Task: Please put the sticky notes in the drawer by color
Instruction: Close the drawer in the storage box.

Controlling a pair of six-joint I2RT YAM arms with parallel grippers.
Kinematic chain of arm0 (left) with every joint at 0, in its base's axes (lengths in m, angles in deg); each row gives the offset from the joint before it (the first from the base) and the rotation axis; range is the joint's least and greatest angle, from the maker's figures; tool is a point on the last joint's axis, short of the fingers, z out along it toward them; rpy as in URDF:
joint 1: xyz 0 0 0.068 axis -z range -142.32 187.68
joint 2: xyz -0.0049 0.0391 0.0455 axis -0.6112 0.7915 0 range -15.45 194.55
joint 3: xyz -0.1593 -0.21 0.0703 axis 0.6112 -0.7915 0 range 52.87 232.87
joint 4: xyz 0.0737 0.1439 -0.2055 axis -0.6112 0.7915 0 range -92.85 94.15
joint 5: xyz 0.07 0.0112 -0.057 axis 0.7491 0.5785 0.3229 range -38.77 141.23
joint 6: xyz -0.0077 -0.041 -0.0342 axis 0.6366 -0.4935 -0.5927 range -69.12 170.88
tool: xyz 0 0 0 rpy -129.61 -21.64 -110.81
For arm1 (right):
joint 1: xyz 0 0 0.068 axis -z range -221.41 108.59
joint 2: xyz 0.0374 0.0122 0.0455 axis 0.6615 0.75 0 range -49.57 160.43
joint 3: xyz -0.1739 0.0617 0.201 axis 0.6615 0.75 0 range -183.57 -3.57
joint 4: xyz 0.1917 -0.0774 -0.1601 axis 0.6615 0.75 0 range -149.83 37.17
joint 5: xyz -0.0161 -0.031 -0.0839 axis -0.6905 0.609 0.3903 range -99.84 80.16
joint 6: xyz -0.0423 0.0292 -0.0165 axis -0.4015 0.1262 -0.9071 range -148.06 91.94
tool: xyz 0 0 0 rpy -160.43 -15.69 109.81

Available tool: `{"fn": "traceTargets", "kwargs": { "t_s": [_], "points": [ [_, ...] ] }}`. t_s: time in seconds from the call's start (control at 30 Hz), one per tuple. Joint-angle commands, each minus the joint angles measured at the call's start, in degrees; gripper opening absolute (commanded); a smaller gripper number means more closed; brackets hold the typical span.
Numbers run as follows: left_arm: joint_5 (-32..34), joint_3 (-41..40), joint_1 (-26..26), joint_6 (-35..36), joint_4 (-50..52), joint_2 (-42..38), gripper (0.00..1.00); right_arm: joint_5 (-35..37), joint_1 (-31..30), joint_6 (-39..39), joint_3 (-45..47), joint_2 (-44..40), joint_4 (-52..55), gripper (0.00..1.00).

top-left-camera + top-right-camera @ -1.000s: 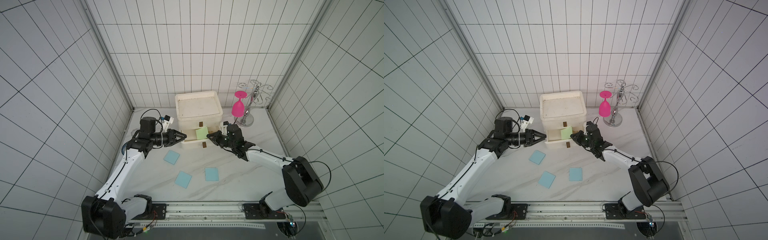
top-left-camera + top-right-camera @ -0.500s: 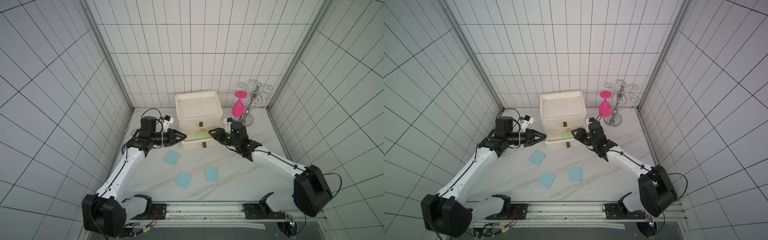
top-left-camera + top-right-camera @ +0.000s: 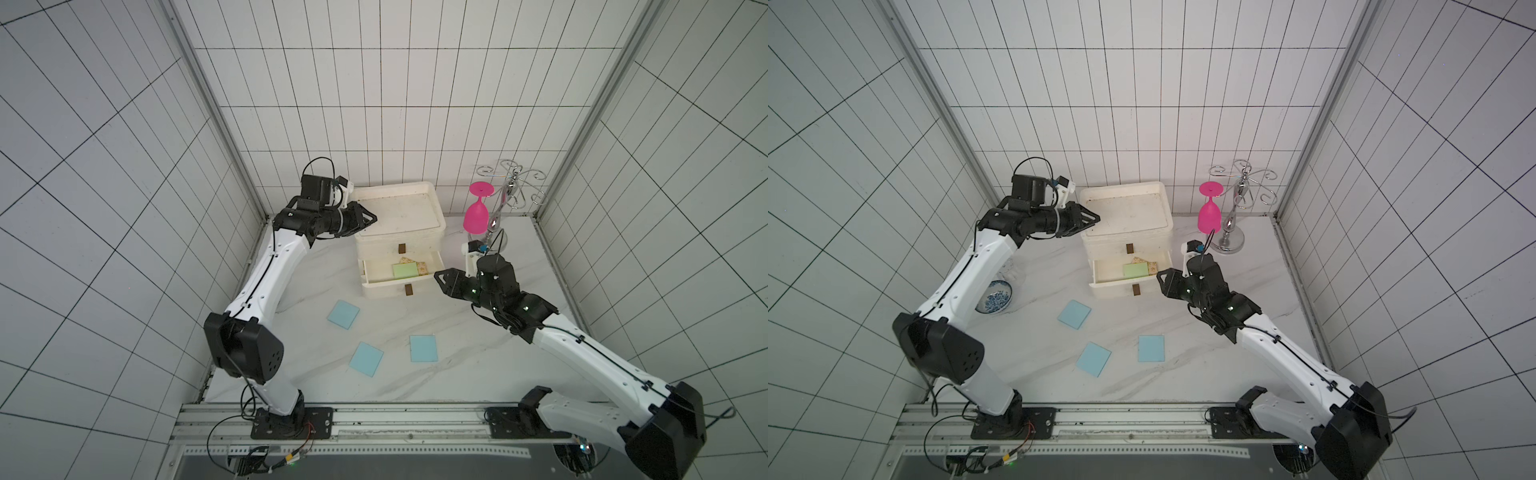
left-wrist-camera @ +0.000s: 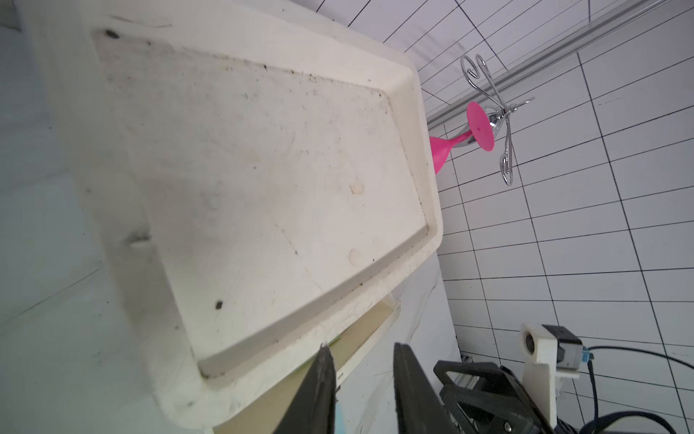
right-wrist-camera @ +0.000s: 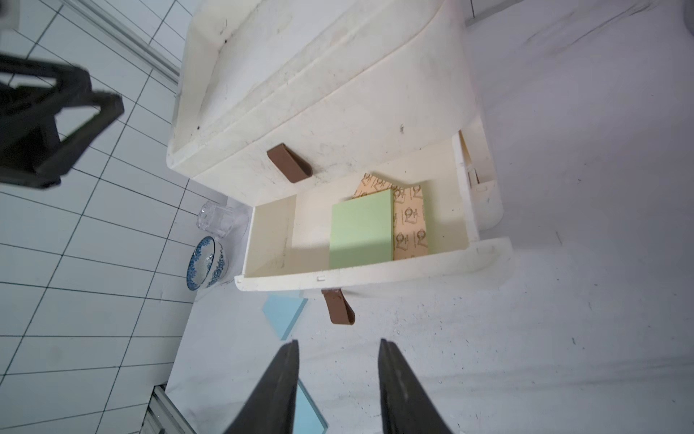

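Our right gripper [image 3: 439, 280] hangs empty, jaws apart, right of the open middle drawer [image 3: 384, 286] holding the green pad [image 3: 404, 270]. Our left gripper [image 3: 372, 217], jaws apart too, should brace the chest [image 3: 401, 212] while we push squarely.

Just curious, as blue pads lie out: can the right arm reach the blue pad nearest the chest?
Probably yes: the right end effector is open and empty, and that blue pad lies flat on the table with nothing between them.
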Motion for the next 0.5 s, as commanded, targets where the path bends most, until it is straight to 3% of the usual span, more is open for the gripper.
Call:
{"fn": "traceTargets", "kwargs": {
  "t_s": [0.0, 0.13, 0.47],
  "points": [
    [9.1, 8.2, 1.8, 3.7, 7.4, 6.4, 0.30, 2.8, -2.6, -3.9, 2.8, 0.1, 2.6, 0.39],
    [11.6, 12.5, 3.8, 5.2, 9.3, 11.7, 0.30, 2.6, -4.8, -5.7, 4.0, 1.6, 1.1, 0.41],
    [10.8, 8.9, 4.9, 6.8, 10.4, 14.5, 0.30, 4.3, -10.4, -7.7, -1.8, 18.2, -8.1, 0.43]
  ]
}}
